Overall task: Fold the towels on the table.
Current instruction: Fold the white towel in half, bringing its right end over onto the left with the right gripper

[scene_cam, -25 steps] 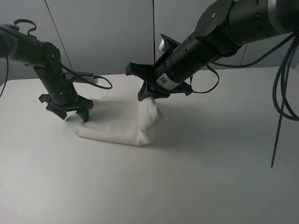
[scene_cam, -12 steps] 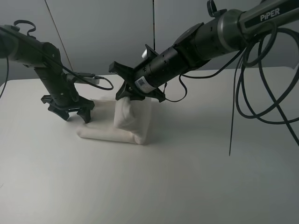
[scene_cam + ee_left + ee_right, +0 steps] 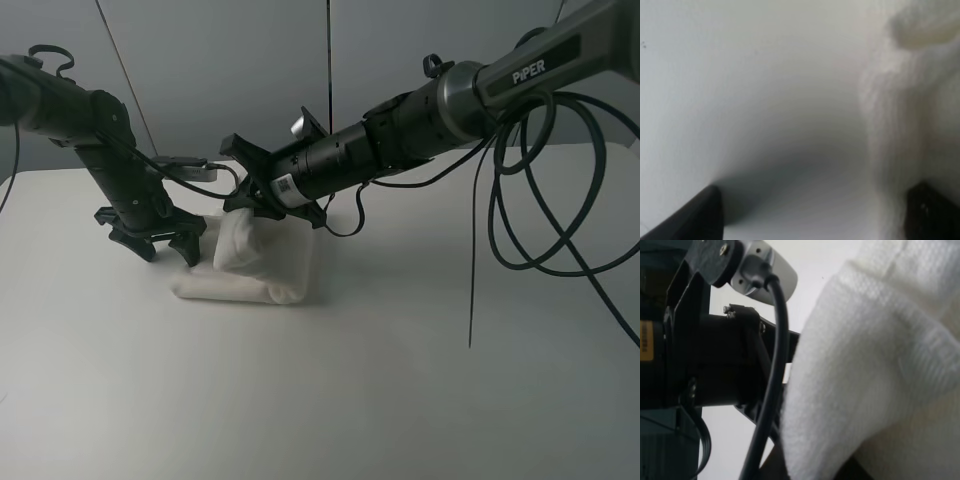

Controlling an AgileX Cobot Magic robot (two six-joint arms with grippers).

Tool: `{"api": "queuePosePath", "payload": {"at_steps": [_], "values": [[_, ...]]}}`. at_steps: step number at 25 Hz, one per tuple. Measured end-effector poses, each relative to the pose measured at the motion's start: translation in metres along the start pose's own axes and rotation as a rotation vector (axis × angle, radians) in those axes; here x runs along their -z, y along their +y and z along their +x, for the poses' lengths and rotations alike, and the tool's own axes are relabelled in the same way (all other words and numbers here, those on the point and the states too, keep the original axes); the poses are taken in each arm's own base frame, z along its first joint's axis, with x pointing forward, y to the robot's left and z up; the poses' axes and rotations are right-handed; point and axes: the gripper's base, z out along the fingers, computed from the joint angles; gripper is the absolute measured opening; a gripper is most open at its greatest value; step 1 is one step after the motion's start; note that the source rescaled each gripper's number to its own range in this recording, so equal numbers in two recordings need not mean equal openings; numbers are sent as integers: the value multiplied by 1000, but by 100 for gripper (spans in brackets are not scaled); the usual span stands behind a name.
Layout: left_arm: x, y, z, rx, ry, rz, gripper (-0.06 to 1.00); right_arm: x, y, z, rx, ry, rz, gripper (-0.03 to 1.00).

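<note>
Right gripper (image 3: 242, 206) pinches a raised fold of the towel (image 3: 285, 268) above the table (image 3: 350, 380); left gripper (image 3: 165, 248) sits spread wide at the other end

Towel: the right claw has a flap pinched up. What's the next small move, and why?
Probably lower the right claw so the raised flap lays onto the left end of the towel, then open. The flap hangs pinched above the rest of the towel, which lies on the table. The left claw sits open beside that end, holding nothing.
</note>
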Motion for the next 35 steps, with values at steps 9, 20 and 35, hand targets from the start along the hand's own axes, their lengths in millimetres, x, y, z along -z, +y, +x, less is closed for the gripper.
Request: {"api": "queuePosePath", "payload": {"at_steps": [9,20,35], "values": [[0,0,0,-1,8,3,96,-10,-2,4,61,-20,-6,1],[17,-13,-16,-17,40,130,96,-12,-8,4,53,-32,21,1],[76,-12,-38,-121,63,74,96,-12,-9,3,47,-45,33,1]]}}
